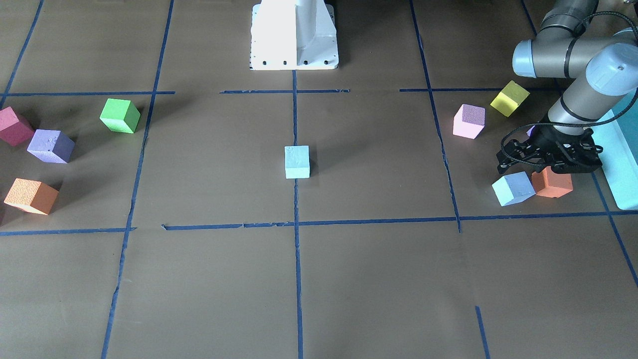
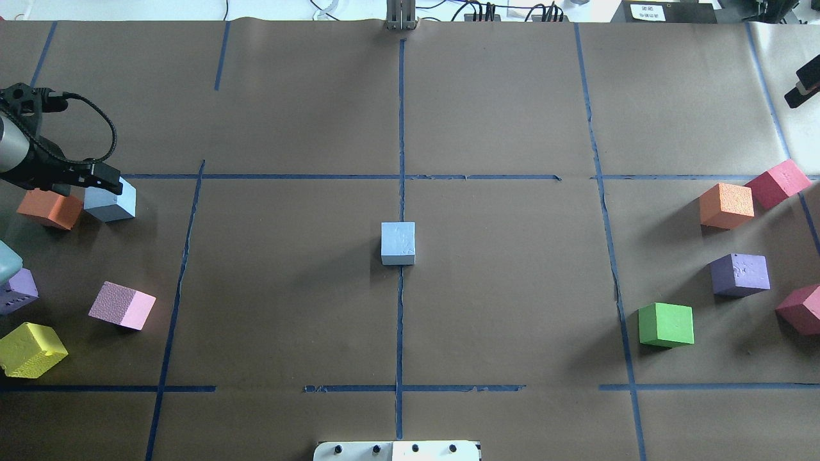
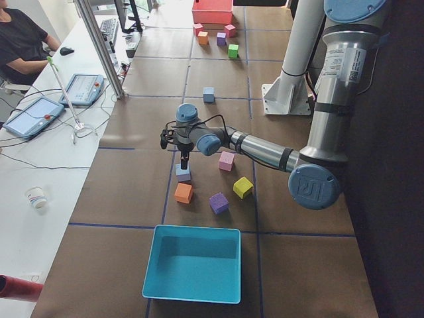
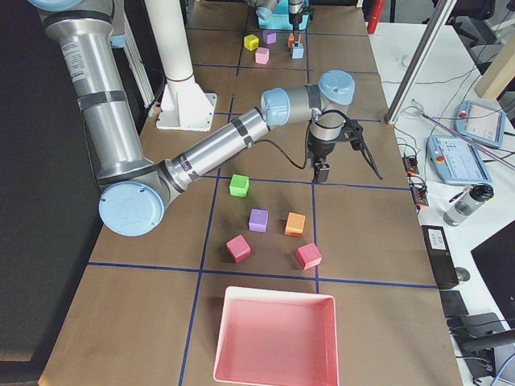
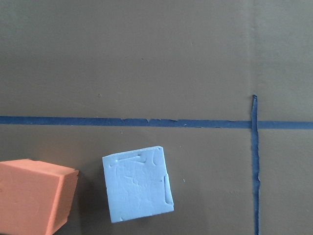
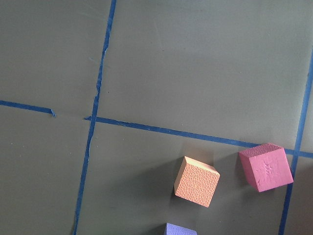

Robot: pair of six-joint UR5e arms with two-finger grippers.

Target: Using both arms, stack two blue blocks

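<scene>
One pale blue block [image 1: 297, 162] sits alone at the table's centre on a tape line, also in the overhead view [image 2: 398, 243]. The other blue block [image 1: 513, 188] lies at my left end beside an orange cube [image 1: 552, 182]; it also shows in the overhead view [image 2: 110, 200] and the left wrist view [image 5: 138, 184]. My left gripper [image 1: 548, 162] hovers just above and behind these two cubes, looks open and holds nothing. My right gripper [image 4: 320, 170] hangs over bare table near the far edge; I cannot tell whether it is open.
A pink cube [image 2: 122, 305], a yellow cube [image 2: 31, 349], a purple cube [image 2: 16, 291] and the teal box [image 1: 623, 164] crowd the left end. Green [image 2: 666, 324], purple [image 2: 740, 274], orange [image 2: 726, 205] and red [image 2: 777, 182] cubes lie at the right end.
</scene>
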